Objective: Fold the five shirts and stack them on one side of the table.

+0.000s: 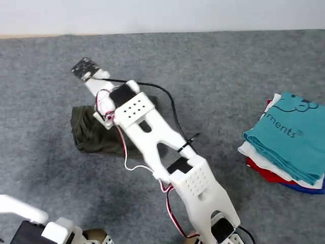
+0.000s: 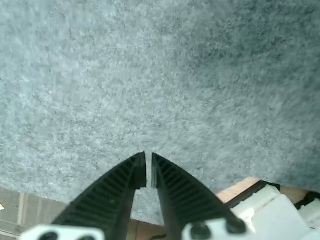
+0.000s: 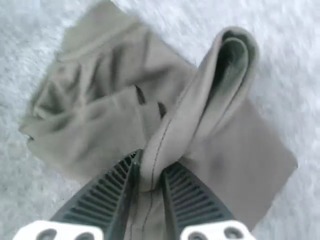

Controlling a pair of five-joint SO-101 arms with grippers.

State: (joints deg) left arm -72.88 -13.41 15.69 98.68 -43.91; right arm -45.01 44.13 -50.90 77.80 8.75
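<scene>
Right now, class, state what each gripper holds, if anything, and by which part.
The right gripper pinches the olive shirt by a raised fold along a stitched edge. The left gripper holds nothing; its jaws are shut over bare mat.

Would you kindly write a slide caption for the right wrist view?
Right gripper shut on a raised fold of the olive shirt lying on the grey table.

High view: right arm (image 1: pixel 152 137) lies over the olive shirt (image 1: pixel 91 134) and hides its right part. Stack (image 1: pixel 269 168) cut off by the right edge; under the teal shirt (image 1: pixel 292 127), the white, red and blue ones show as thin edges only. Left arm (image 1: pixel 35 223) cut off at the bottom corner. Right wrist view: end of the pinched fold in plain view beyond the right gripper's fingertips
</scene>
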